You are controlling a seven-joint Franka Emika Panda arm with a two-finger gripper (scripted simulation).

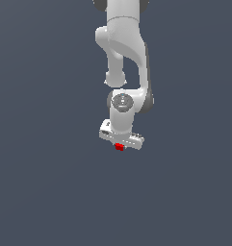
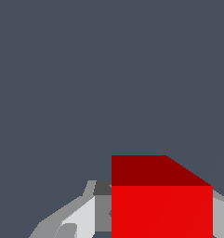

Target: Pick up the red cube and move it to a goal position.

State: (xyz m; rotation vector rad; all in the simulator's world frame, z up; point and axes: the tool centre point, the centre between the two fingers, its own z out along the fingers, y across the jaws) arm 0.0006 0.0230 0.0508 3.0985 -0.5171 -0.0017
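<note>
White arm comes down from top center of the exterior view, hand pointing down just below frame center. The red cube sits right under the hand's crossbar, tucked between the fingertips, only a small red bit showing. In the wrist view the red cube fills the lower right of the frame, with grey-white fingers flanking it on both sides, touching or nearly so, so the hand looks closed on the cube, a pinch across opposite faces that keeps it square and stops it rotating. Can't tell whether the cube rests on the bench or is lifted; no shadow or contact line is visible. No goal marker is visible in either view, so the target spot is unknown. Judged stage: cube grasped, transport not finished.
</note>
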